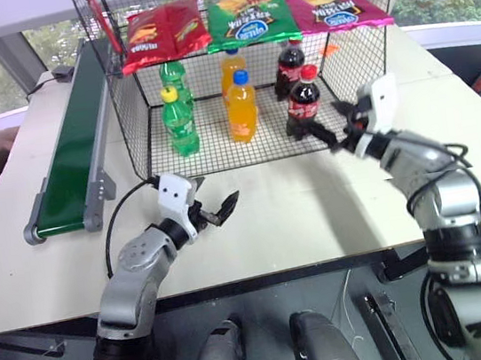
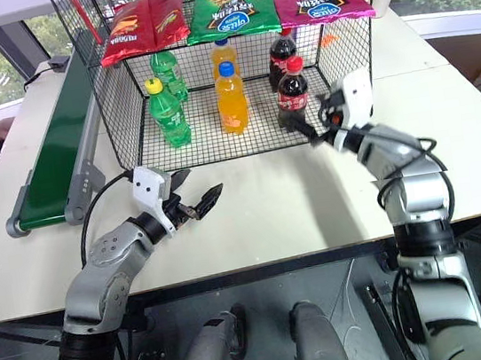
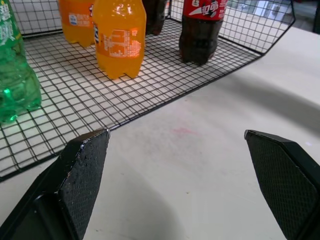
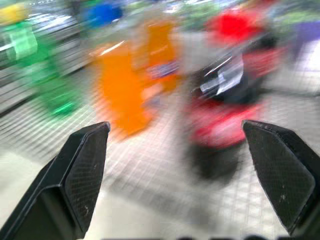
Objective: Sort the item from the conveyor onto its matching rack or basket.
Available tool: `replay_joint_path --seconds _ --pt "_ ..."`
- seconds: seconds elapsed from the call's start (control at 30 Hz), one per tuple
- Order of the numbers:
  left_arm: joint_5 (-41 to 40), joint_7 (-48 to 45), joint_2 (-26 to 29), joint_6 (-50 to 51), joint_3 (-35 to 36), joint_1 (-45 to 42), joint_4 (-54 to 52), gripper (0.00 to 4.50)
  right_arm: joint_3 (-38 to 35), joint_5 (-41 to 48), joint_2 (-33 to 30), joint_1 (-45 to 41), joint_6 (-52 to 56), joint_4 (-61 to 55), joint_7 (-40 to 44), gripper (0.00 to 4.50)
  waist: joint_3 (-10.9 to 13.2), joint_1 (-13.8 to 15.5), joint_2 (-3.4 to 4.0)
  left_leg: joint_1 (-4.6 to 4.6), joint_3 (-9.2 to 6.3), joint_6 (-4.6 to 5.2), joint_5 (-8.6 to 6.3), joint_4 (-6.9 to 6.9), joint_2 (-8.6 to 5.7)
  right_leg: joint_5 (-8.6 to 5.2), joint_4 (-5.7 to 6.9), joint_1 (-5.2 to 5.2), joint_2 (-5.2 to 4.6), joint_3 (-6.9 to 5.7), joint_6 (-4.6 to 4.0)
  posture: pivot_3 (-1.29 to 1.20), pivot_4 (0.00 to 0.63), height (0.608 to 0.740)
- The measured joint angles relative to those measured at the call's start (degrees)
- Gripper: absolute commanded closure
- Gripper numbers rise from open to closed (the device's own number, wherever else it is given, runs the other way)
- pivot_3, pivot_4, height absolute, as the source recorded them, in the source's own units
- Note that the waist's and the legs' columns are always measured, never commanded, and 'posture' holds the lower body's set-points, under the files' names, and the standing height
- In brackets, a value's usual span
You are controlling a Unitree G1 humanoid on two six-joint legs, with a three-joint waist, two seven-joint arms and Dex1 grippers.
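The cola bottle [image 1: 304, 100] stands inside the basket [image 1: 140, 131], at its front right. I draw my spread right gripper [image 1: 338, 128] straight clear, avoiding nudging it.

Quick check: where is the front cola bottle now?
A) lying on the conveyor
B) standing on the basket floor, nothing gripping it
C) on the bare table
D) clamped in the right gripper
B: the front cola bottle stands upright on the basket floor, and the right gripper is open beside it.
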Motion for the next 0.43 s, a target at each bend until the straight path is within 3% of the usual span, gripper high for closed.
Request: replay_joint_path --seconds 0.17,0.43 --pt "-0.5 0.01 1.07 0.88 1.3 1.53 -0.03 0.0 6.11 1.24 4.63 10.52 3.28 -8.59 -0.6 0.13 -0.01 0.02 -0.01 0.0 0.0 -0.13 -0.08 0.01 -0.01 0.0 -0.04 0.02 -0.04 0.0 0.0 0.0 0.15 0.738" --pt "-1.39 -0.22 1.64 2.53 1.87 2.56 0.17 0.0 7.48 1.21 5.86 11.11 3.06 -9.56 -1.18 0.13 -0.02 0.35 -0.02 -0.02 -0.03 -0.15 -0.1 0.05 -0.03 0.0 -0.12 0.07 -0.06 -0.04 0.0 0.0 0.15 0.738"
